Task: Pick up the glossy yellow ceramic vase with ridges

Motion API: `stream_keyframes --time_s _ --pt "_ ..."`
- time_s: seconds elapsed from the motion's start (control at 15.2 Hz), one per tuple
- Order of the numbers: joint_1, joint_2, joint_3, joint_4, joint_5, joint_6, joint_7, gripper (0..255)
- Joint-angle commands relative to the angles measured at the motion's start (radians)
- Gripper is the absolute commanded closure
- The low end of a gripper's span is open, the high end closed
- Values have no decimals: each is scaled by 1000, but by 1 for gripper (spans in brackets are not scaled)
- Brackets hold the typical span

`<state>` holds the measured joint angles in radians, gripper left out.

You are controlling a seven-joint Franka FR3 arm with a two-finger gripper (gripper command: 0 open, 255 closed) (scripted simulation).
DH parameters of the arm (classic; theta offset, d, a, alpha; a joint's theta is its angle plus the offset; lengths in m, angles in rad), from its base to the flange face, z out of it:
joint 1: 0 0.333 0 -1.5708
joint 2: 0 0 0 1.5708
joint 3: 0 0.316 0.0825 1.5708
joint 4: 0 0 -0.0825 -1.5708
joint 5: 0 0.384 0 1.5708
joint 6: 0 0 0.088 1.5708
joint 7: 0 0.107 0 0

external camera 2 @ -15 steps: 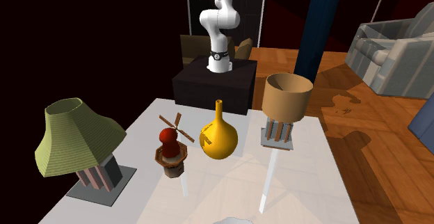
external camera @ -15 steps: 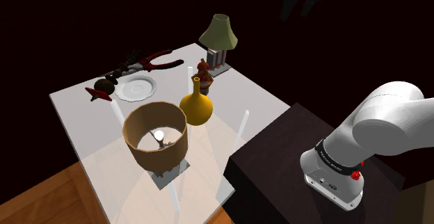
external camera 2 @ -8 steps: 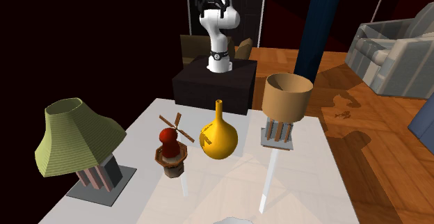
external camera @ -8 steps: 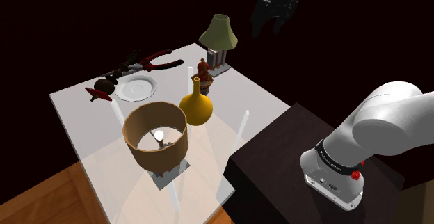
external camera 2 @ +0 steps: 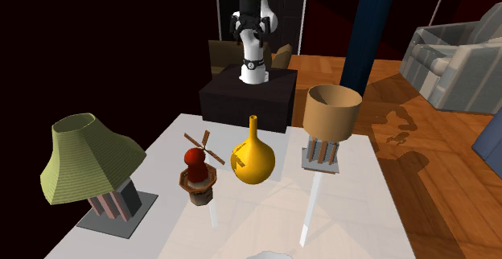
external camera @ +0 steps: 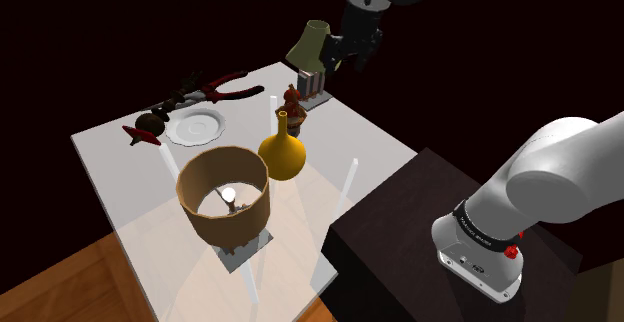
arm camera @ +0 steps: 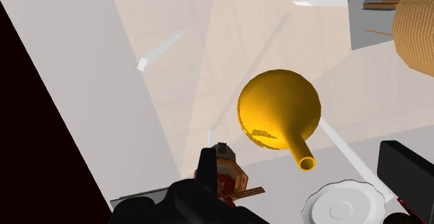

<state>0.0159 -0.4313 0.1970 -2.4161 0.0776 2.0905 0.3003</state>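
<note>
End effector [external camera: 345, 58] hangs with fingers wide apart, holding nothing, well clear of yellow vase [external camera: 282, 153].

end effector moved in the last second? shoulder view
Yes. The end effector has dropped and shifted toward the shoulder view's left, from above and right of the green lamp to overlapping its shade.

Pretty dim room overall. Warm wooden floor [external camera 2: 418, 137], with a grey armchair [external camera 2: 458, 64] sitting on it at the second exterior view's right. A dark blue column [external camera 2: 364, 32] stands beyond the white table [external camera 2: 354, 217]. That view's left side is very dark.
</note>
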Motion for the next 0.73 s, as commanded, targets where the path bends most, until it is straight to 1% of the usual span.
stream_keyframes --time_s 0.0,0.33,0.66 --pt "-7 73 14 13 -11 59 20 0" --pt "-20 263 54 64 -58 190 95 0" --pt "-23 463 75 150 -140 292 188 0"
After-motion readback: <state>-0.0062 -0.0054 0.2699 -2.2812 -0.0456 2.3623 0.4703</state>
